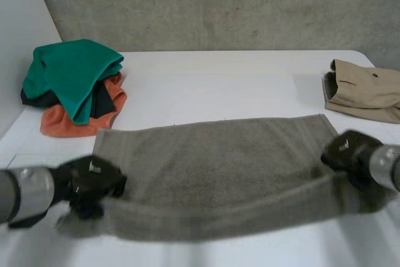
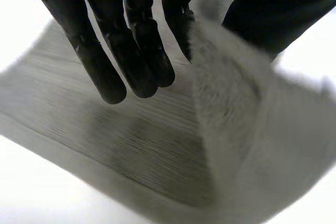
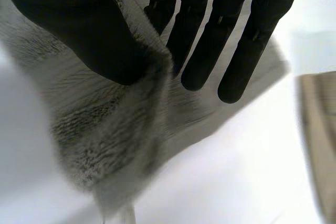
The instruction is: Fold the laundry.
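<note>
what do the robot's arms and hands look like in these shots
The left robot hand and right robot hand are matte black and blocky, each with a small pale mark on the back. Their fingers are long, slim and round-tipped, beside a thicker thumb. The left arm and right arm show as grey metallic cylinders.

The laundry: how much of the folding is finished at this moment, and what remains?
Done: a beige garment lies folded at the far right. In hand: the grey towel is spread flat, and the left hand and right hand each pinch a near corner, raised off the table. Left: the towel's fold, then the pile of green, black and orange clothes at the far left.
</note>
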Robot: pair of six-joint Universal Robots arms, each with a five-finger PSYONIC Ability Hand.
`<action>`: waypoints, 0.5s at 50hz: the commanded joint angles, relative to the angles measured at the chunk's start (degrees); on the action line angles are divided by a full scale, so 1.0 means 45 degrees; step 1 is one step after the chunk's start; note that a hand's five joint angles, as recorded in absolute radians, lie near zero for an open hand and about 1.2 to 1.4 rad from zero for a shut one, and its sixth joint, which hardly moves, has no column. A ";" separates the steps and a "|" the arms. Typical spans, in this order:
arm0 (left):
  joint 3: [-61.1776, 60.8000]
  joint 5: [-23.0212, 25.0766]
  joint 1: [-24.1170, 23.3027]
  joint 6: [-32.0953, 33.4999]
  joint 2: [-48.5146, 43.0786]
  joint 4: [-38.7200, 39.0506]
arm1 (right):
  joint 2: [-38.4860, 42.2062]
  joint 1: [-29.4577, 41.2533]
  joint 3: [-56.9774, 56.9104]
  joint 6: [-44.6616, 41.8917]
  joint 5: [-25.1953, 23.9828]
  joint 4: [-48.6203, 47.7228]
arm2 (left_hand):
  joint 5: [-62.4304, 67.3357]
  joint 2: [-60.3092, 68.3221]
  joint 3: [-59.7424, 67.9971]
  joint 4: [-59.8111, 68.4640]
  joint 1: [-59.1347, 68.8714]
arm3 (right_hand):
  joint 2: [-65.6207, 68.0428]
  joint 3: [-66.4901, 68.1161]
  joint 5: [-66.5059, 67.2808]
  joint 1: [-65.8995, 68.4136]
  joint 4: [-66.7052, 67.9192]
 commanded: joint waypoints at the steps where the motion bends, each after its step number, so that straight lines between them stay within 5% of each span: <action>1: 0.3167 -0.1780 -0.1054 -0.2838 -0.2566 0.3548 | 0.2216 0.1227 -0.2322 0.3032 0.1878 -0.3807 | 0.3145 0.2512 0.2578 0.2449 0.2766 | 0.2730 0.2617 0.2626 0.3328 0.2513; 8: 0.5216 -0.3049 -0.1815 -0.3289 -0.4595 0.5716 | 0.3603 0.1619 -0.3378 0.3054 0.2390 -0.6679 | 0.3145 0.2512 0.2578 0.2449 0.2766 | 0.2730 0.2617 0.2626 0.3328 0.2513; 14: 0.6859 -0.3520 -0.2070 -0.3387 -0.6005 0.5914 | 0.4718 0.1892 -0.4083 0.3035 0.2369 -0.8265 | 0.3145 0.2512 0.2578 0.2449 0.2766 | 0.2730 0.2617 0.2626 0.3328 0.2513; 16: 0.7094 -0.3540 -0.2129 -0.3426 -0.6181 0.5934 | 0.5206 0.2049 -0.4375 0.3113 0.2428 -0.8832 | 0.2927 0.2294 0.2360 0.2231 0.2548 | -0.6972 -0.7085 -0.7076 -0.6374 -0.7189; 17: 0.7289 -0.3578 -0.2207 -0.3446 -0.6317 0.5953 | 0.5343 0.2088 -0.4434 0.3113 0.2486 -0.8969 | -0.6549 -0.7181 -0.7116 -0.7244 -0.6928 | -1.2767 -1.2879 -1.2871 -1.2168 -1.2983; 18: 0.7368 -0.3598 -0.2246 -0.3446 -0.6338 0.5934 | 0.5441 0.2146 -0.4474 0.3113 0.2526 -0.9125 | -1.1973 -1.2605 -1.2540 -1.2668 -1.2352 | -1.2825 -1.2938 -1.2930 -1.2227 -1.3042; 25: 0.6806 -0.4806 -0.2461 -0.4127 -0.5170 0.5738 | 0.4624 0.1796 -0.4416 0.4477 0.2487 -0.9772 | -1.2411 -1.3043 -1.2978 -1.3106 -1.2790 | -1.2825 -1.2938 -1.2930 -1.2227 -1.3042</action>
